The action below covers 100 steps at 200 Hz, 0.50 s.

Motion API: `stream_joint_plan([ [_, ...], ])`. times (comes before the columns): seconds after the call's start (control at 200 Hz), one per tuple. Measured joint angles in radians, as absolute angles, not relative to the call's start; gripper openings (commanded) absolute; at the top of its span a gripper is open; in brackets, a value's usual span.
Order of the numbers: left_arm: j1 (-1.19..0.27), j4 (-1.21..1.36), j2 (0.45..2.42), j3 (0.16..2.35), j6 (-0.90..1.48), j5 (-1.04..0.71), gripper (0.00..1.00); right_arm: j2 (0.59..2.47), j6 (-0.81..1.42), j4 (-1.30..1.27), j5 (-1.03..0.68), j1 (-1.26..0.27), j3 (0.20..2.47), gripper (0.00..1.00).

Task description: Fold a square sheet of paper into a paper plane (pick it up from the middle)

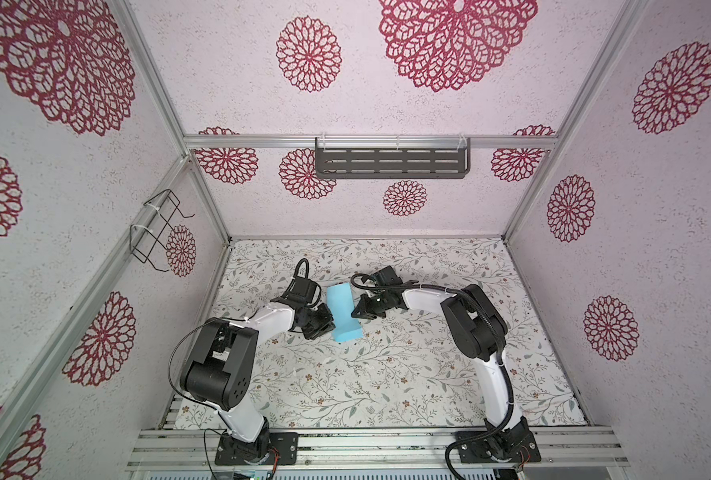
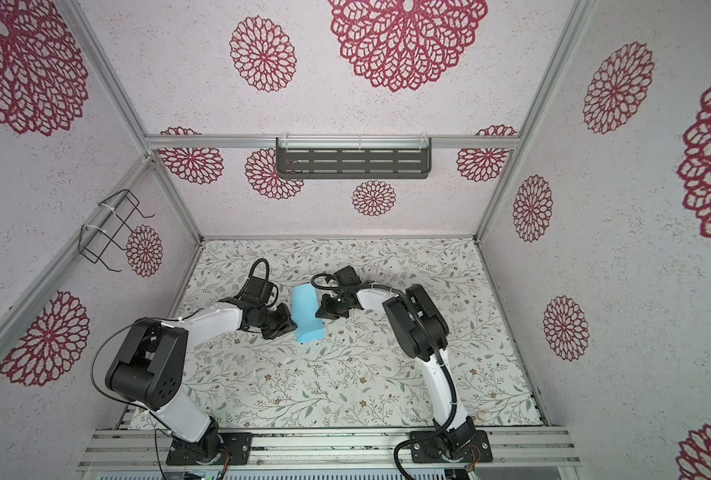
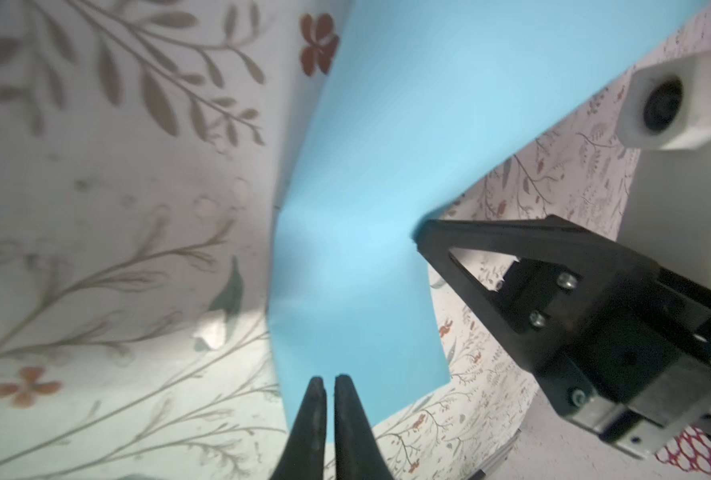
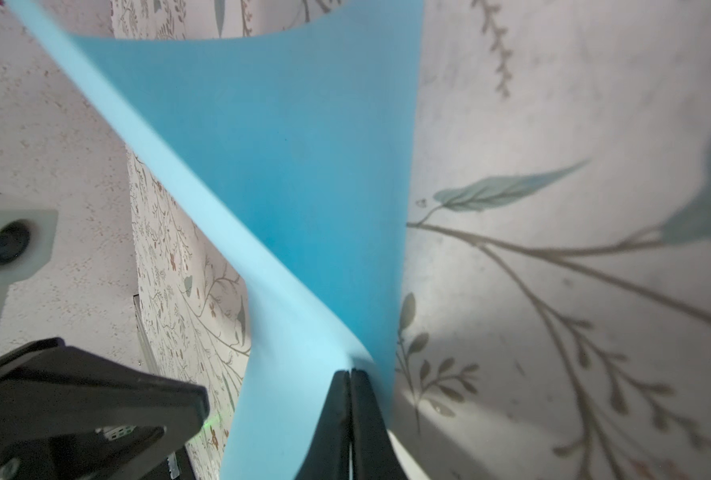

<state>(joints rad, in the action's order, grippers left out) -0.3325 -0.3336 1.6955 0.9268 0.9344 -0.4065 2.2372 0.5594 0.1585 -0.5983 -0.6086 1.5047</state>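
The square sheet of paper (image 1: 341,311) (image 2: 306,313) is light blue and hangs bent above the floral table between both arms. My right gripper (image 1: 356,313) (image 4: 349,372) is shut on its right edge, and the sheet (image 4: 283,166) curls away from the tips. The left wrist view shows that pinch too, with the right gripper (image 3: 420,237) on the paper (image 3: 387,166). My left gripper (image 1: 331,323) (image 3: 329,379) is shut apart from a thin slit, at the sheet's left lower edge. I see no paper between its fingers. No paper plane is in view.
The floral table cover (image 1: 387,374) spreads around both arms. A wire rack (image 1: 158,232) hangs on the left wall. A grey slotted shelf (image 1: 391,160) hangs on the back wall. Aluminium rails (image 1: 366,444) carry the arm bases at the front.
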Motion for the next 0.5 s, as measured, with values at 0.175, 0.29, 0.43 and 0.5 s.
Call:
stream_joint_plan([
  [0.175, -0.348, -0.330, 1.752, 0.930, 0.948, -0.413, 0.10, 2.237, 0.559, 0.160, -0.598, -0.609, 1.505, 0.08],
  [0.29, -0.348, -0.363, 1.783, 0.935, 0.947, -0.396, 0.10, 2.238, 0.559, 0.163, -0.598, -0.609, 1.509, 0.08],
  [0.43, -0.353, -0.378, 1.781, 0.938, 0.946, -0.370, 0.10, 2.239, 0.559, 0.171, -0.596, -0.609, 1.514, 0.08],
  [0.5, -0.355, -0.395, 1.769, 0.932, 0.945, -0.359, 0.10, 2.240, 0.558, 0.178, -0.594, -0.610, 1.517, 0.08],
])
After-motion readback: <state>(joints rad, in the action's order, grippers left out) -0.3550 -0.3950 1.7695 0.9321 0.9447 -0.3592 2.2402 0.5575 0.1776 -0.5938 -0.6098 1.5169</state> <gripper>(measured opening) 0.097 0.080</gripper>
